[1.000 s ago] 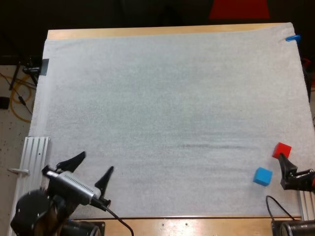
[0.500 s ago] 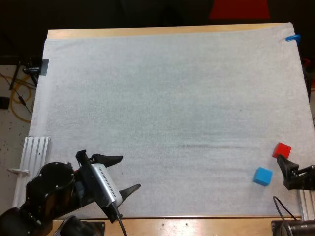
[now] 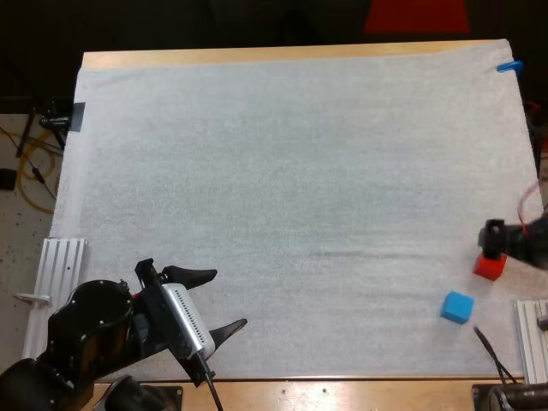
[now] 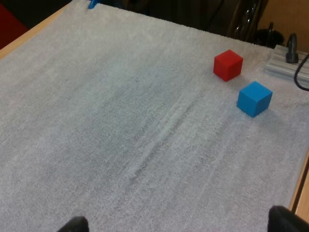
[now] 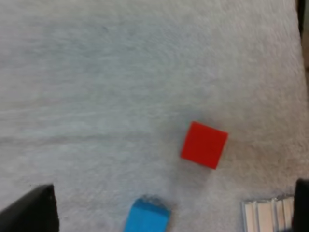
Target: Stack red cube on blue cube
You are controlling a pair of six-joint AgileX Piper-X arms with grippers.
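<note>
The red cube [image 3: 490,269] rests on the white mat near its right edge, and the blue cube [image 3: 457,306] lies just in front of it and a little to the left, apart from it. My right gripper [image 3: 494,236] hovers over the red cube's far side. In the right wrist view its fingers stand wide apart, open [image 5: 174,193], with the red cube [image 5: 204,144] and the blue cube [image 5: 147,218] lying on the mat between them. My left gripper [image 3: 216,300] is open at the front left, pointing right, far from the red cube [image 4: 228,65] and the blue cube [image 4: 254,98].
A silver rail [image 3: 532,339] lies at the table's front right, just beside the cubes. Another rail [image 3: 58,272] lies at the front left. The mat's right edge runs just right of the red cube.
My right gripper has moved from the front right corner to above the red cube. My left gripper swung to point right, then held still. The cubes have not moved.
</note>
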